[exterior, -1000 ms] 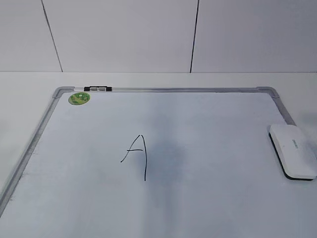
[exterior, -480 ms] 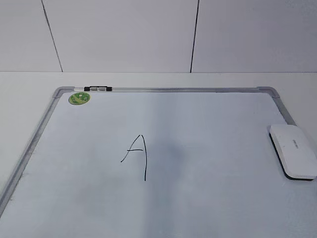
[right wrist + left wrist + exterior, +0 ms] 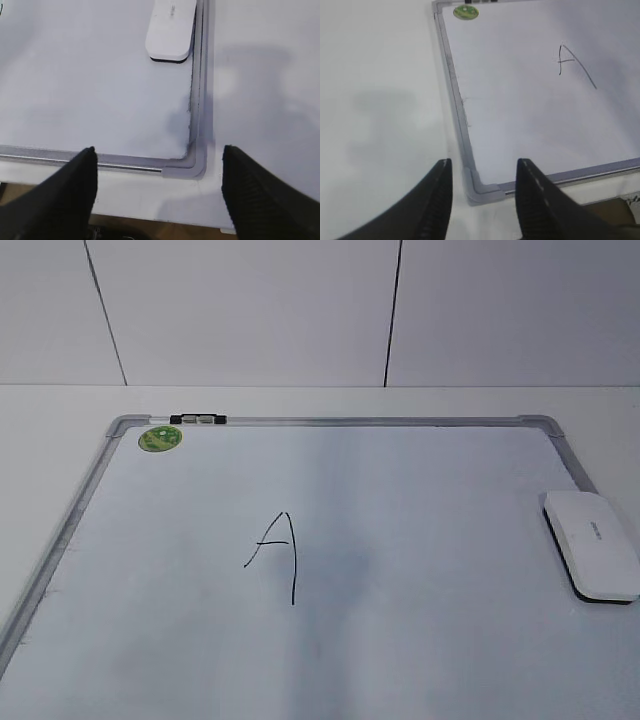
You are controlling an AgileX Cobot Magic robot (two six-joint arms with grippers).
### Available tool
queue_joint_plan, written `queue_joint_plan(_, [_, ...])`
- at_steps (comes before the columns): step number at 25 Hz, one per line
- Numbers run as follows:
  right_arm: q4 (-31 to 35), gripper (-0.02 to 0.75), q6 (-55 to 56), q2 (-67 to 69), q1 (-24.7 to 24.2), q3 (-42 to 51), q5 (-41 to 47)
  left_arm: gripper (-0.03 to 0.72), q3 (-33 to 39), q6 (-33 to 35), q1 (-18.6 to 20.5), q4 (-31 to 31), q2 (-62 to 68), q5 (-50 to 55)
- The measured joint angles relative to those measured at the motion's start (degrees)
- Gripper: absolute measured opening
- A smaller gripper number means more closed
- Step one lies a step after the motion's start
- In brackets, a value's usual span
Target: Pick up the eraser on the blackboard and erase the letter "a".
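- The left tool is released, its two dark fingers parted with nothing between them; it hangs over the near left corner of the blackboard, where the grey frame bends.
- The right tool is released wider, gripping nothing, and hangs over the board's near right corner, above the frame and the white worktop beside it.
- The eraser lies ahead of the right tool, further along the board's right edge, flat on the board surface with its white top up and its black underside showing as a thin line; its long side runs just beside the right frame rail. It is well apart from both tools.
- In the exterior view the eraser sits at the right edge of the blackboard, nearer the far right corner.
- The only letter visible is a tall angular "A" in thin black marker, left of the board's middle, well apart from the eraser.
- A round green sticker sits in the far left corner of the board, and a small black-and-white clip rests on the far frame rail just beside it.
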Motion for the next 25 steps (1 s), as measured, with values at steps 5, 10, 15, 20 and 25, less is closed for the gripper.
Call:
queue_joint_plan(5, [-0.9, 0.592, -0.1, -0.3, 0.0, 0.5, -2.5, 0.319, 4.2, 0.4, 0.0, 1.1, -1.0, -2.2])
queue_joint_plan(10, [-1.0, 0.592, -0.1, -0.3, 0.0, 2.1, -5.6, 0.319, 5.6, 0.8, 0.0, 2.2, -1.7, -6.2])
queue_joint_plan(15, [-1.0, 0.592, -0.2, -0.3, 0.0, 2.3, -6.1, 0.319, 5.8, 0.9, 0.0, 2.3, -1.7, -7.0])
queue_joint_plan(20, [-1.0, 0.592, -0.3, -0.3, 0.0, 2.3, -6.3, 0.319, 6.0, 1.0, 0.0, 2.4, -1.7, -7.0])
queue_joint_plan(25, [-1.1, 0.592, -0.3, -0.3, 0.0, 2.3, -6.5, 0.332, 6.3, 1.0, 0.0, 2.4, -1.7, -7.0])
